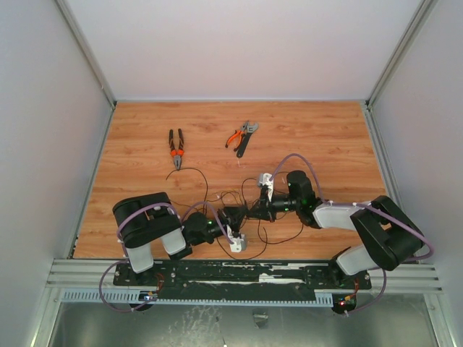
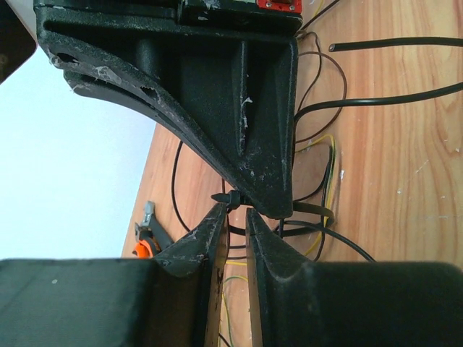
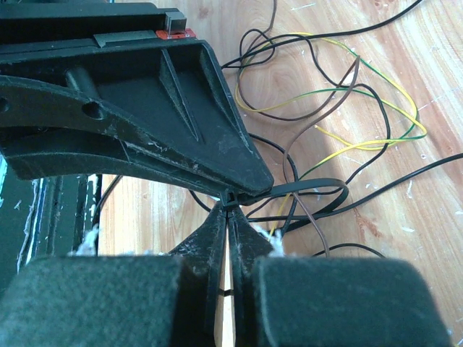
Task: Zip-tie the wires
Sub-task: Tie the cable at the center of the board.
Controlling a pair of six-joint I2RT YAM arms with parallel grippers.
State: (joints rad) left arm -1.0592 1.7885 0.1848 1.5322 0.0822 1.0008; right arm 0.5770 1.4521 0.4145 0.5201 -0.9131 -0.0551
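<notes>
The left gripper comes in from the left. Its two fingers are almost together, with only a thin gap. They look clamped on the zip tie, right at its little lock.

The lock sits at the very tips of both hands, in the middle where they meet nose to nose. So no hand is nearer; both are right on it.

From the lock, the black strap runs out sideways from the fingertips, held up off the wood. It bends into a long, loose loop around some of the wires. The rest of the wires spread out past the loop, away from the hands.

The right gripper comes in from the right, squeezed almost closed. Its tips touch the lock. I cannot tell if the thin tail is caught between them.

I think the next job is pulling the loop tight. For that the hands need to pull along the strap.
</notes>
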